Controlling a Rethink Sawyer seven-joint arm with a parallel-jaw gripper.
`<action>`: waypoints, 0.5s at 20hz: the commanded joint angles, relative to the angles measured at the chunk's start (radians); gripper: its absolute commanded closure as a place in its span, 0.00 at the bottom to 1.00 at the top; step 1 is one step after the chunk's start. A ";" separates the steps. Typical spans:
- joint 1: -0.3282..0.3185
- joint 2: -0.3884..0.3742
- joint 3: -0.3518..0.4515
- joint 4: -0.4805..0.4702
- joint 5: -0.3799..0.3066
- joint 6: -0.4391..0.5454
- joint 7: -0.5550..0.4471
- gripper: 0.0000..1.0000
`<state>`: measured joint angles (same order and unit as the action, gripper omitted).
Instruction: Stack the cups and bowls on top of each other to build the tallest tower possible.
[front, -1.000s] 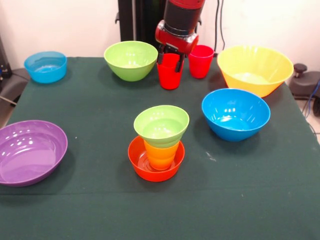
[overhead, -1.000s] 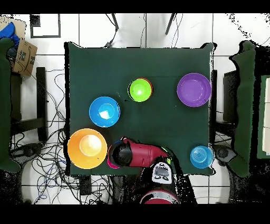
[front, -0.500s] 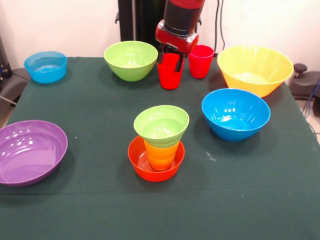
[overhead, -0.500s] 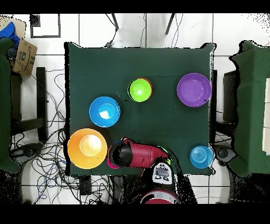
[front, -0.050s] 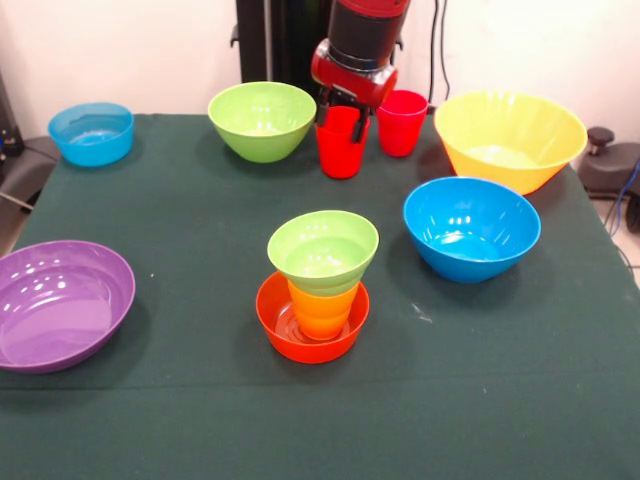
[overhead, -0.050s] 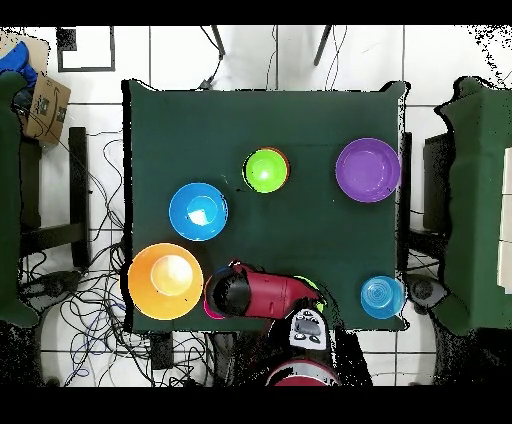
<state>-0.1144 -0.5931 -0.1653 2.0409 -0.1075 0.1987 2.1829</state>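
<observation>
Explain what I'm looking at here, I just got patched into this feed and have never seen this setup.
It is one red and black robot arm working at a green-covered table. One picture faces the robot from across the table; the other looks straight down.

Its gripper is down at the red cup, with its fingers around the rim; whether the cup is lifted I cannot tell. A second, pinker cup stands beside it.

In the middle is the tower: orange bowl, yellow-orange cup, small green bowl.

Loose around it: a bigger green bowl, a small blue bowl, a purple bowl, a larger blue bowl and a yellow bowl.
</observation>
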 joint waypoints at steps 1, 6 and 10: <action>0.012 0.067 0.129 0.075 0.053 -0.015 0.157 0.00; 0.033 0.059 0.126 0.077 0.067 -0.009 0.167 0.00; 0.059 0.056 0.110 0.064 0.071 -0.027 0.172 0.00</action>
<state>-0.0973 -0.5775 -0.1604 2.0626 -0.0898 0.1989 2.1829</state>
